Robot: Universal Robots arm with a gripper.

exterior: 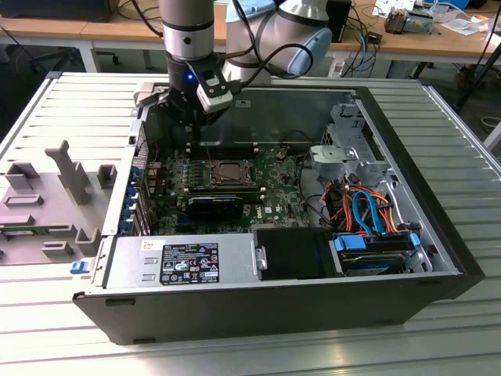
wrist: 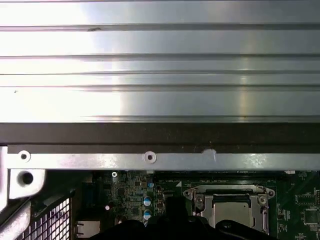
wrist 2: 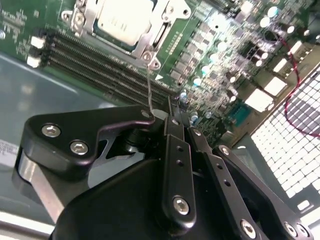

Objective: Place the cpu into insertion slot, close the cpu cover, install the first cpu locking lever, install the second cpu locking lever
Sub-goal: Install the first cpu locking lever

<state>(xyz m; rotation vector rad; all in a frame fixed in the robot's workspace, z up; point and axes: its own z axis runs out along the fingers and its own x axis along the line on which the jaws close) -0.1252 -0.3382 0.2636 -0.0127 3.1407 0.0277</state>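
Your open computer case (exterior: 438,258) lies on the slatted table (exterior: 70,110), its far wall behind the arm's wrist (exterior: 188,47). The gripper (wrist 2: 172,117) hangs low over the green board — fingers together, pinching a thin wire lever (wrist 2: 149,90). The cpu (wrist 2: 125,20) sits in the insertion slot (exterior: 232,174), the cpu cover (wrist 2: 165,27) closed around it, memory slots (wrist 2: 100,62) just beside.

Ribbed metal table (exterior: 70,110) underneath, pale grey w/ long grooves. Behind it, wooden desks (exterior: 86,31) along the back, cluttered w/ cables (exterior: 364,35) & papers (exterior: 462,23). Grey floor (exterior: 31,70) under the desks. Even, bright indoor light, soft glare on the metal.
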